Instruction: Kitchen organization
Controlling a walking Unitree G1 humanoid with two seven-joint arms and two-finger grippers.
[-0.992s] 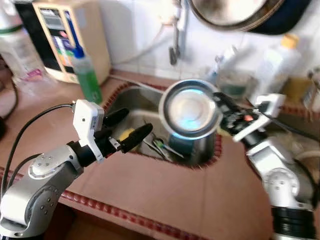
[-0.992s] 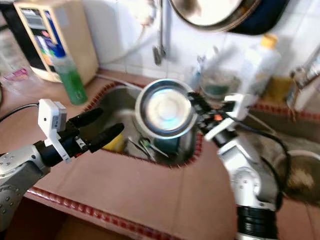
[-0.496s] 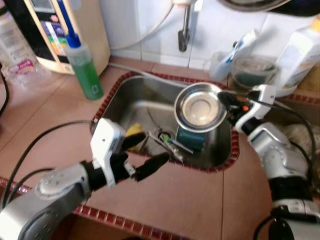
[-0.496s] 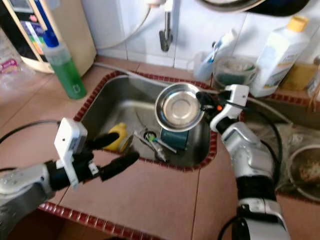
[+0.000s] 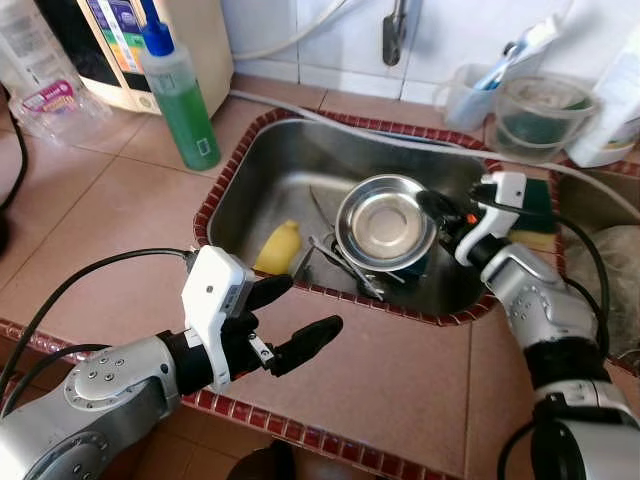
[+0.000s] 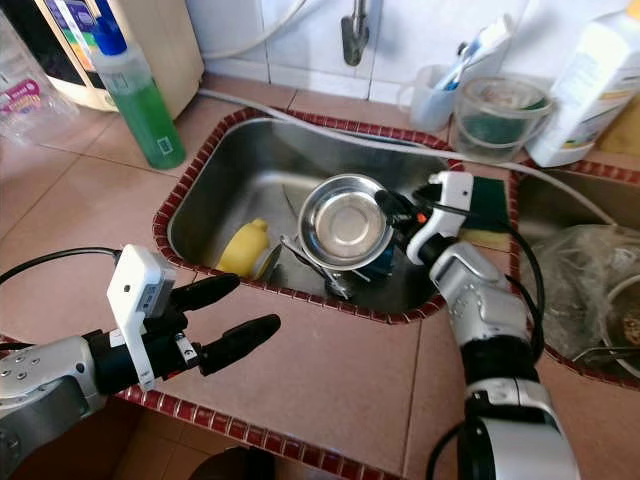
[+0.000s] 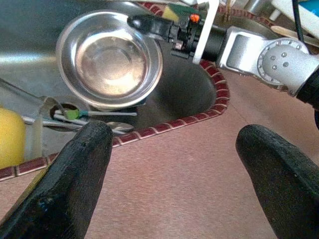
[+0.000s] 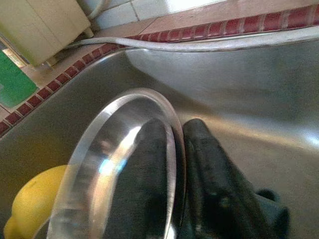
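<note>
The steel bowl [image 5: 385,222] is held by its rim over the sink [image 5: 290,165], pinched between the fingers of the right gripper [image 5: 435,208], and it's parked right above a dark teal cup [image 6: 378,263] with some utensils [image 5: 340,262] and a yellow sponge [image 5: 278,246] lying on the sink floor beside it. The left gripper [image 5: 290,315] is hovering with fingers spread wide over the bare tiled counter [image 5: 380,370] just in front of the sink's red-tiled edge [image 5: 400,310]. Farther out, a green soap bottle [image 5: 180,100] is stood at the sink's left corner, with plastic tubs [image 5: 540,115] and a toothbrush cup [image 5: 470,95] lined along the back and a hose [image 5: 340,125] draped across the rim.
</note>
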